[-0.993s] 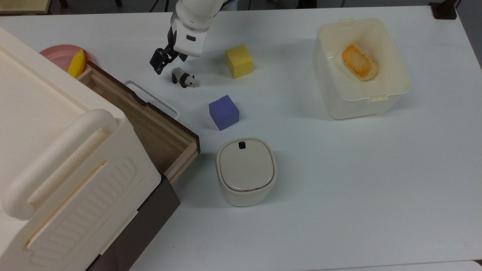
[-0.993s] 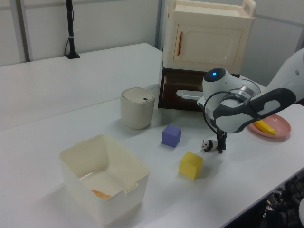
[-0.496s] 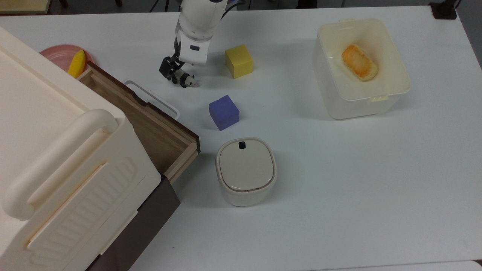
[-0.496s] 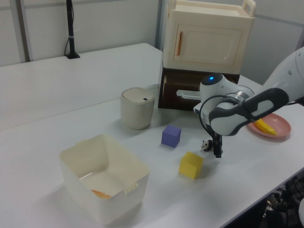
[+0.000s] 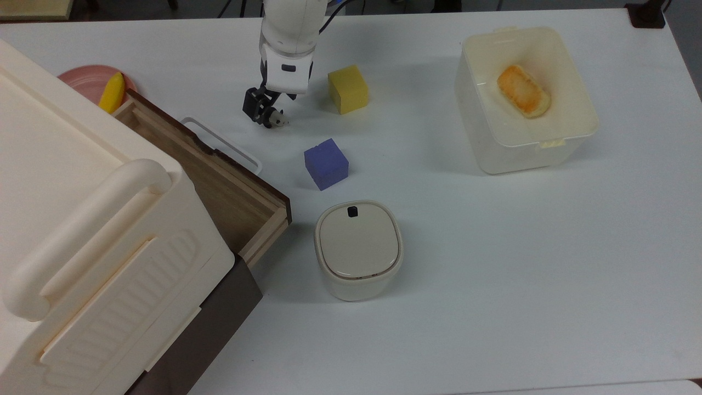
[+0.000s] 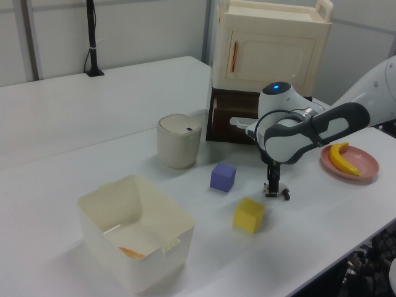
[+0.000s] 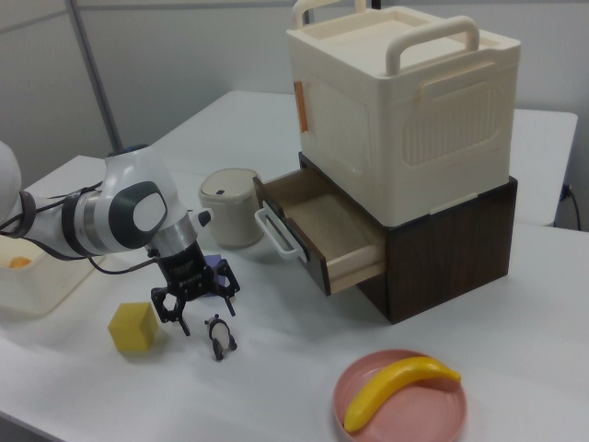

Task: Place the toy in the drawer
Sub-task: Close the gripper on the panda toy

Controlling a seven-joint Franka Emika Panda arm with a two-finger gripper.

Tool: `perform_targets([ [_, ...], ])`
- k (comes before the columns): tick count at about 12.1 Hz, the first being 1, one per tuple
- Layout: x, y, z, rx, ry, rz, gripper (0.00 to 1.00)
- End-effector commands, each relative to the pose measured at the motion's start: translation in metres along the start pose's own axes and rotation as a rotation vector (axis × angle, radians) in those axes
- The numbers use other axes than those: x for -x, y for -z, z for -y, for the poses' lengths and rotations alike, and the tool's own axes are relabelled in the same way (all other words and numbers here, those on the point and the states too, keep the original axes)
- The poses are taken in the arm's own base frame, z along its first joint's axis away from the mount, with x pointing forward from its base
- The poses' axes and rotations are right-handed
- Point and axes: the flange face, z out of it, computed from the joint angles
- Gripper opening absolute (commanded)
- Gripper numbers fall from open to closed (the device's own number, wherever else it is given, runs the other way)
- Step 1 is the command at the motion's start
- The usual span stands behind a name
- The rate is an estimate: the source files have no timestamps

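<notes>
The panda toy (image 7: 219, 335) is seen standing on the white table (image 5: 493, 247), in the gap between the yellow cube (image 5: 347, 88) and the pulled-out drawer (image 5: 219, 189). In the right view it stands on its legs just in front of the gripper (image 7: 195, 304), whose black fingers (image 7: 174, 308) are spread apart and empty; the toy is not held. In the top view the gripper (image 5: 262, 112) is lowered close to the table, and the toy's pale head (image 5: 279, 121) pokes out beside the fingers, the rest being hidden under them. In the left view the gripper (image 6: 273, 190) is pointed straight down, with the toy (image 6: 284, 194) as a small dark shape at its tip.

The drawer is open, its wooden floor bare, and its white loop handle (image 5: 222, 144) is turned toward the toy. It belongs to a dark brown base under a large cream cabinet (image 7: 405, 110). A purple cube (image 5: 326, 163) lies between the toy and a small lidded bin (image 5: 358, 249). A pink plate (image 7: 400, 398) with a banana (image 7: 398, 385) is placed near the cabinet. Well apart, at the top view's right, an open white tub (image 5: 525, 99) is found with an orange piece of food (image 5: 523, 91) inside.
</notes>
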Motion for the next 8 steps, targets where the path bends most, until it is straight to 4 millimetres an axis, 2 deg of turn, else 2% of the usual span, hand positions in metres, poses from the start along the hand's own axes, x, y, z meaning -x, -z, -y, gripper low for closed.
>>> perform_targets([
  [1,0.0019,0.0037,0.0032,-0.019,0.006,0.005,0.88],
  [5,0.0015,0.0004,0.0051,-0.028,-0.023,0.009,0.88],
  [7,0.0022,-0.0021,0.0045,-0.033,-0.046,0.011,0.84],
  [8,0.0021,-0.0028,0.0046,-0.034,-0.055,0.012,0.78],
])
